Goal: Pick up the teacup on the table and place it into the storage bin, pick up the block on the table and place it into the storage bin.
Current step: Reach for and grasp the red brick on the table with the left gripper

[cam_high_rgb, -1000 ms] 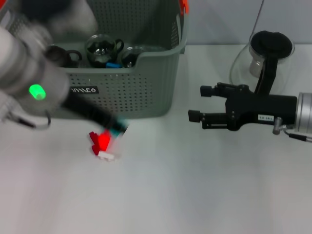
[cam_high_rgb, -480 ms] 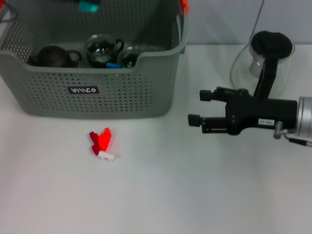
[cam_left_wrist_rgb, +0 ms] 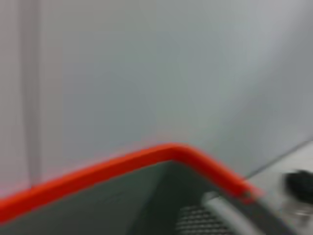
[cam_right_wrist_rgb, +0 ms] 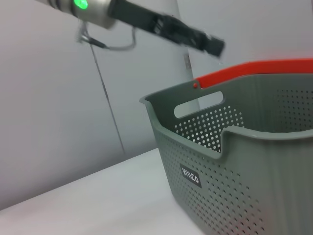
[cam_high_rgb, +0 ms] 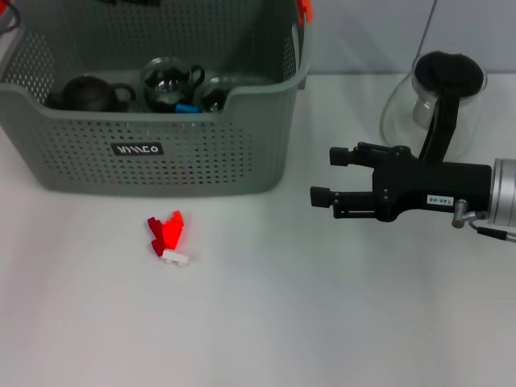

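Observation:
The grey-green storage bin (cam_high_rgb: 201, 153) stands at the back left of the table, and its wall (cam_right_wrist_rgb: 234, 171) fills the right half of the right wrist view. Inside it are a glass teacup (cam_high_rgb: 169, 81), a second glass cup (cam_high_rgb: 216, 94), a dark teapot (cam_high_rgb: 85, 93) and a blue block (cam_high_rgb: 187, 107). On the table in front of the bin lies a red block cluster (cam_high_rgb: 167, 234) with a small white piece (cam_high_rgb: 176, 258). My right gripper (cam_high_rgb: 329, 173) hovers open and empty to the right of the bin. My left gripper (cam_right_wrist_rgb: 215, 45) hangs high above the bin.
A glass pitcher (cam_high_rgb: 439, 97) with a black lid stands at the back right, just behind my right arm. The bin's orange handle (cam_left_wrist_rgb: 146, 156) crosses the left wrist view. Bare white table spreads along the front.
My left arm has risen from the red blocks, passed over the bin and left the top of the head view. The red blocks and my right arm have stayed put.

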`<control>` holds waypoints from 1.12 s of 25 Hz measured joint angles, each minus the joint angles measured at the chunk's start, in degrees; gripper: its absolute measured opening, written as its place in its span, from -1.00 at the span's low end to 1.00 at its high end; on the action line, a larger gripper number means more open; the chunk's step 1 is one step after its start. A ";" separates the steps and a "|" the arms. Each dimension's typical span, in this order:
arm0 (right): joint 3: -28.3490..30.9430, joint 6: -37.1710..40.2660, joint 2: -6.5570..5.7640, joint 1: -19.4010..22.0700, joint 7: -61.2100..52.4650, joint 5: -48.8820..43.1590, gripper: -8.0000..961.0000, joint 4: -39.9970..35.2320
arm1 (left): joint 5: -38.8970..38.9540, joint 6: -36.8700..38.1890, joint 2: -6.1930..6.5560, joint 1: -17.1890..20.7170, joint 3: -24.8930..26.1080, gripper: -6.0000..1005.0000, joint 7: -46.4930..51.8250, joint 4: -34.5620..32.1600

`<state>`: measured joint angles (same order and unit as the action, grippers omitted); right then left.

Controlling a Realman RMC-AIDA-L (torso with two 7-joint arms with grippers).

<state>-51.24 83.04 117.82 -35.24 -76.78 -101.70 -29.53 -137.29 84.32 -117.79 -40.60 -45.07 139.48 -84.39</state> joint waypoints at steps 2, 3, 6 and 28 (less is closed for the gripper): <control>-0.09 0.00 -0.01 -0.07 -0.01 -0.01 0.90 0.00 | 3.49 6.37 -2.21 2.45 -0.04 0.27 -3.20 -8.13; -0.21 0.01 -0.01 -0.08 -0.01 -0.02 0.90 0.00 | 5.42 9.03 -3.18 3.58 -0.04 0.34 -4.84 -11.27; -0.66 0.13 -0.03 -0.13 0.05 -0.04 0.90 0.00 | 12.68 17.20 -5.96 8.04 -0.52 0.70 -10.34 -16.64; -13.20 -8.70 3.09 -10.84 4.63 0.56 0.90 9.28 | 21.58 21.90 -4.60 25.35 10.93 0.90 -47.26 18.67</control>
<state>-64.44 74.34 120.90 -46.08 -72.14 -101.14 -20.26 -115.71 106.22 -122.39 -15.26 -34.13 92.22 -65.72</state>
